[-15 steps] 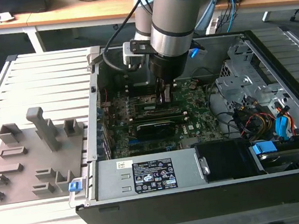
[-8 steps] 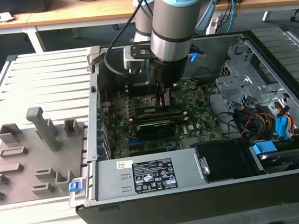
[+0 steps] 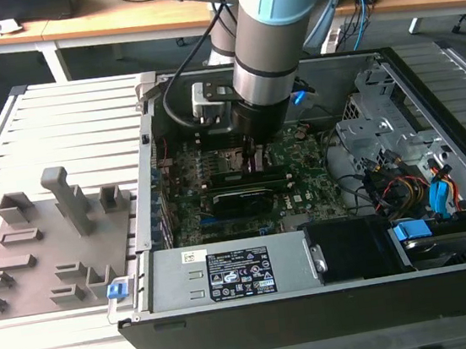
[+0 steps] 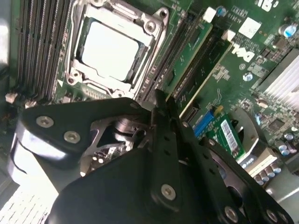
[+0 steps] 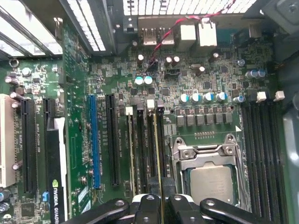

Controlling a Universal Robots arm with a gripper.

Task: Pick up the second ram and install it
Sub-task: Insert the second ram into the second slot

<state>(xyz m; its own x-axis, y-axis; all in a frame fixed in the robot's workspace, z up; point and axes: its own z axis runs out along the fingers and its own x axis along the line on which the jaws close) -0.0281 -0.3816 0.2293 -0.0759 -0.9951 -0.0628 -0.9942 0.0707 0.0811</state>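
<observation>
Jaws closed on the ram over its slot — best pressed straight down, kept upright and evenly seated.

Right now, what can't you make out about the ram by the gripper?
- Seating of the second ram: in the second wrist view, the gripper covers its near end.
- Memory slots: in the exterior view, the arm blocks them.
- Processor socket: in the first wrist view, cut off by the picture edge.

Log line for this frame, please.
end effector: shut on second ram | ram: upright in motherboard slot beside CPU socket
</observation>
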